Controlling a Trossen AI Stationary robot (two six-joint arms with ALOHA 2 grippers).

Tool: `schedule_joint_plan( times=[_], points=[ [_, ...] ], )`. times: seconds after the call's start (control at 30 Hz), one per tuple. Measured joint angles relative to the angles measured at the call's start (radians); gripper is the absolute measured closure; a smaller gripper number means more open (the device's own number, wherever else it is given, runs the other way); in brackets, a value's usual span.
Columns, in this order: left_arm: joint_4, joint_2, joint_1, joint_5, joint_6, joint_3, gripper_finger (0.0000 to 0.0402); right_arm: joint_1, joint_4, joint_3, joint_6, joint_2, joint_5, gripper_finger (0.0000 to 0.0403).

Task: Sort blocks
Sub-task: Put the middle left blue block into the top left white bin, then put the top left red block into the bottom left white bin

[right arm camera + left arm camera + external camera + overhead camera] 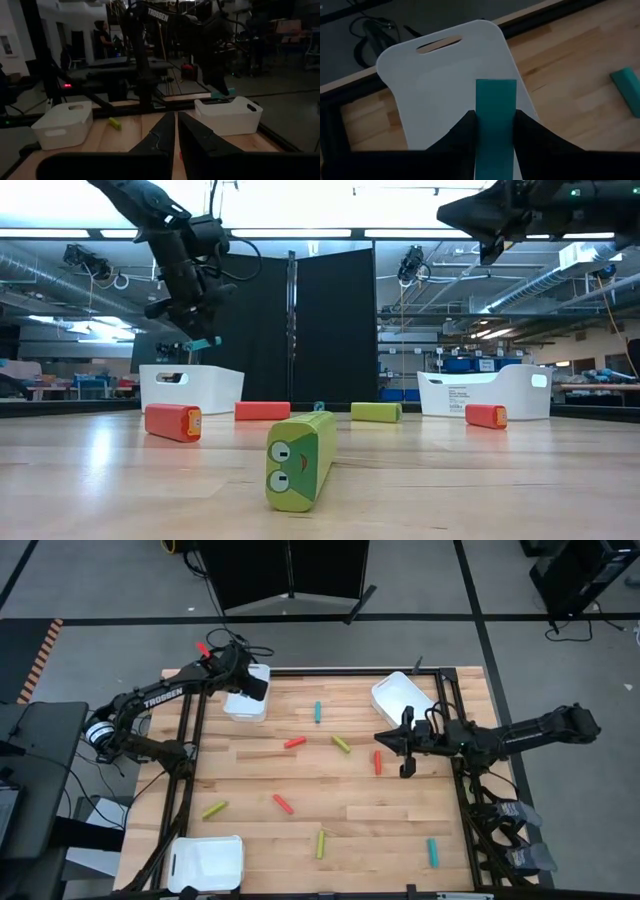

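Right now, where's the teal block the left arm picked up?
The teal block is clamped in the left end effector, held above the white tray at the table's far left corner.

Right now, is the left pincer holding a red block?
No, the left pincer is shut on a teal block above a white tray.

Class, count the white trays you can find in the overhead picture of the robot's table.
3. One tray at the far left, under the left gripper; one at the far right; one at the near left corner. None seems hidden.
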Motion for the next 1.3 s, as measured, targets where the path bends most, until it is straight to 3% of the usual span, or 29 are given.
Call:
schedule_joint_plan(
  times=[0.33,0.73,0.93,1.1,1.3],
  points=[
    [-0.023,0.015,0.004,-0.042,-0.022,0.002,0.0295,0.000,0.003,0.004,0.001,0.021,0.000,0.0361],
    [0.028,0.066,-0.005,-0.026,-0.024,0.002,0.0224,0.009,-0.001,0.004,0.026,0.021,0.001,0.0261],
    [0.062,-0.035,-0.030,0.034,-0.005,0.001,0.0207,0.008,-0.091,0.051,0.023,0.087,0.028,0.0214],
    [0.090,-0.201,-0.088,0.046,-0.006,0.002,0.0206,-0.019,-0.312,0.243,-0.011,0.261,0.026,0.0191],
    [0.104,-0.390,-0.182,0.045,-0.032,0.002,0.0207,-0.064,-0.390,0.465,-0.148,0.510,-0.052,0.0185]
  ],
)
